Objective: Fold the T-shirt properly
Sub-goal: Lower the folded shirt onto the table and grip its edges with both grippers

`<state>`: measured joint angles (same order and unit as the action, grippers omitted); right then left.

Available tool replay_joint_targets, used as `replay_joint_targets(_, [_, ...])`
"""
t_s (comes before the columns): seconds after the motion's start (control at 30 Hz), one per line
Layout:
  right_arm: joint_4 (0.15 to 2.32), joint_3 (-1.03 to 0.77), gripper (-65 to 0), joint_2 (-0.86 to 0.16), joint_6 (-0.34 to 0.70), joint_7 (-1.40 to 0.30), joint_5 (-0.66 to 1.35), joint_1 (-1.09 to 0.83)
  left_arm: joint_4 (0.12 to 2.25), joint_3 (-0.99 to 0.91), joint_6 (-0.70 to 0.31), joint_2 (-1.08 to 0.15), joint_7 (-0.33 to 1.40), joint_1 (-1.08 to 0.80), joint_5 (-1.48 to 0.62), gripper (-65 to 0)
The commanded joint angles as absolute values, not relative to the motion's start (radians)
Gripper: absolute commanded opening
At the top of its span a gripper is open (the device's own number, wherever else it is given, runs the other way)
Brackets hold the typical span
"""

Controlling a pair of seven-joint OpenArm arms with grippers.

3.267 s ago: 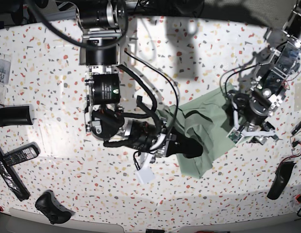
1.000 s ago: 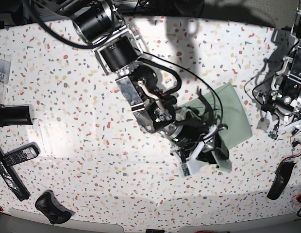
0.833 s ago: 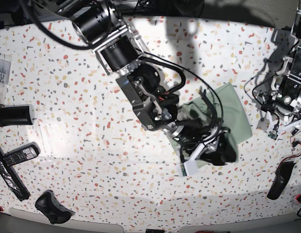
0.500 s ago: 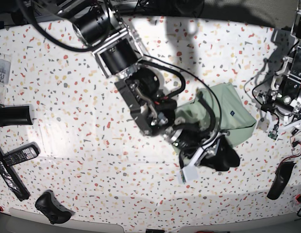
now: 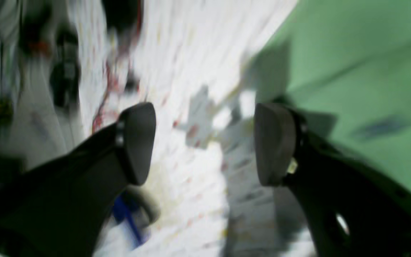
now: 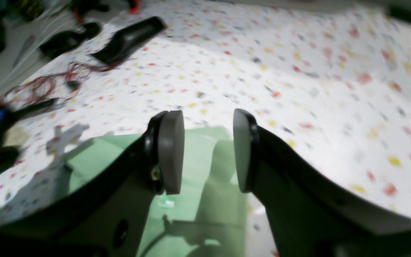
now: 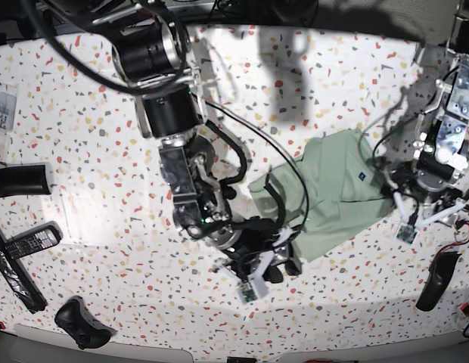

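Base view, T-shirt (image 7: pixel 336 193): from up top I see it lying part-folded on the speckled surface (image 7: pixel 83 159), right of centre, with its tiny dark blue label (image 7: pixel 361 175) facing up.
Base view, right end effector (image 7: pixel 274 266): it sits just off the shirt's lower left corner. From this angle I can't tell how its jaws stand.
Base view, left end effector (image 7: pixel 422 213): moving fast above the shirt's right edge, white fingers (image 7: pixel 402 209) splayed apart, nothing between them.
Base view, clutter: a remote (image 7: pixel 29 242) and a game controller (image 7: pixel 82 321) lie bottom left, well away from the shirt.
Left wrist view, left end effector (image 5: pixel 205 142): pretty blurry, but both dark pads (image 5: pixel 139 141) are clearly spread wide with only bare surface (image 5: pixel 191 200) between them.
Left wrist view, T-shirt (image 5: pixel 362 82): fills the upper right, just beside the right-hand pad. A dark smear on it is probably the label; too blurred to be sure.
Right wrist view, right end effector (image 6: pixel 207 151): jaws partway apart, grey pads (image 6: pixel 171 150) facing each other with nothing pinched.
Right wrist view, T-shirt (image 6: pixel 191 200): a green corner lies flat right under the gap, and I can't tell if the pads touch it.
Right wrist view, background: red wires (image 6: pixel 48 84) and a black handle-shaped thing (image 6: pixel 130 37) sit at the far edge of the surface (image 6: pixel 334 89).
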<state>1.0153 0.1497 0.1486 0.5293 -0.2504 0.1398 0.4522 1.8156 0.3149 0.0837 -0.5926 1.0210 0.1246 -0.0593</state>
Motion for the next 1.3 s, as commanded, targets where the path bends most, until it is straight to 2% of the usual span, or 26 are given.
replay_joint_targets(0.0, [1.011,0.147,-42.7,0.157,0.531,-0.218,0.160,0.488,1.846,0.308,0.090,-0.575,0.995,0.113,-0.063,-25.4])
replay_joint_targets(0.17, [0.870,0.153,-42.7,0.157,0.536,-0.200,0.147,0.487,1.857,0.308,0.037,-0.420,0.817,-0.036,-0.149,-25.4])
replay_joint_targets(0.33, [0.792,0.153,-42.7,0.157,0.535,-0.202,0.054,0.478,1.812,0.308,0.012,-0.346,0.746,-0.119,-0.078,-25.4])
replay_joint_targets(0.6, [0.834,0.306,-42.7,0.081,0.561,-0.297,0.047,0.410,1.536,0.307,0.032,-0.356,0.777,-0.086,0.066,-25.4])
replay_joint_targets(0.7, [0.910,0.379,-42.7,0.046,0.559,-0.324,0.057,0.363,1.534,0.307,0.089,-0.388,0.788,-0.081,0.106,-25.4])
replay_joint_targets(0.93, [1.160,0.413,-42.7,0.006,0.550,-0.431,0.165,0.228,1.534,0.307,0.093,-0.497,0.786,-0.076,0.159,-25.4])
replay_joint_targets(1.1, [1.318,0.413,-42.7,0.017,0.567,-0.440,0.212,0.145,1.534,0.307,0.128,-0.562,0.761,-0.047,0.155,-25.4])
replay_joint_targets(1.27, [1.368,0.413,-42.7,0.050,0.572,-0.450,0.225,0.141,1.533,0.307,0.128,-0.563,0.746,0.025,0.121,-25.4])
